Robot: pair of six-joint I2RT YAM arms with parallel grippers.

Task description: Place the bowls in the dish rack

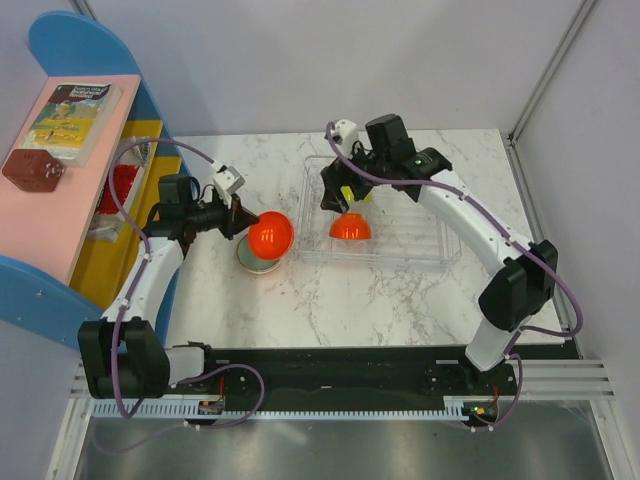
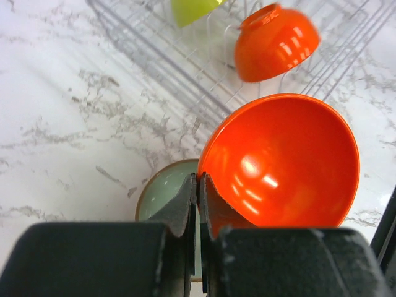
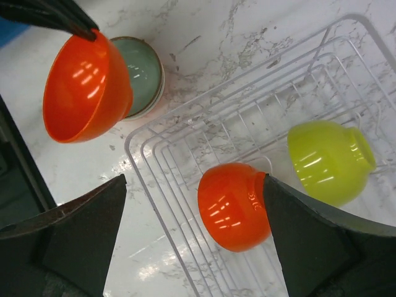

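Note:
My left gripper [image 1: 243, 220] is shut on the rim of an orange bowl [image 1: 271, 235], holding it tilted just above a pale mint bowl [image 1: 256, 263] on the table left of the dish rack [image 1: 420, 250]. In the left wrist view the fingertips [image 2: 199, 176] pinch the orange bowl's [image 2: 281, 164] rim over the mint bowl [image 2: 162, 193]. My right gripper [image 1: 345, 198] hangs open over the rack's left end, above an upturned orange bowl [image 3: 232, 207]. A lime green bowl [image 3: 331, 161] lies in the rack [image 3: 185, 247] beside it. The right gripper [image 3: 195, 179] holds nothing.
A blue and pink shelf unit [image 1: 70, 190] with yellow bins stands along the left table edge, close behind my left arm. A book [image 1: 70, 115] and a brown object [image 1: 32, 170] lie on its top. White walls close the back and right sides.

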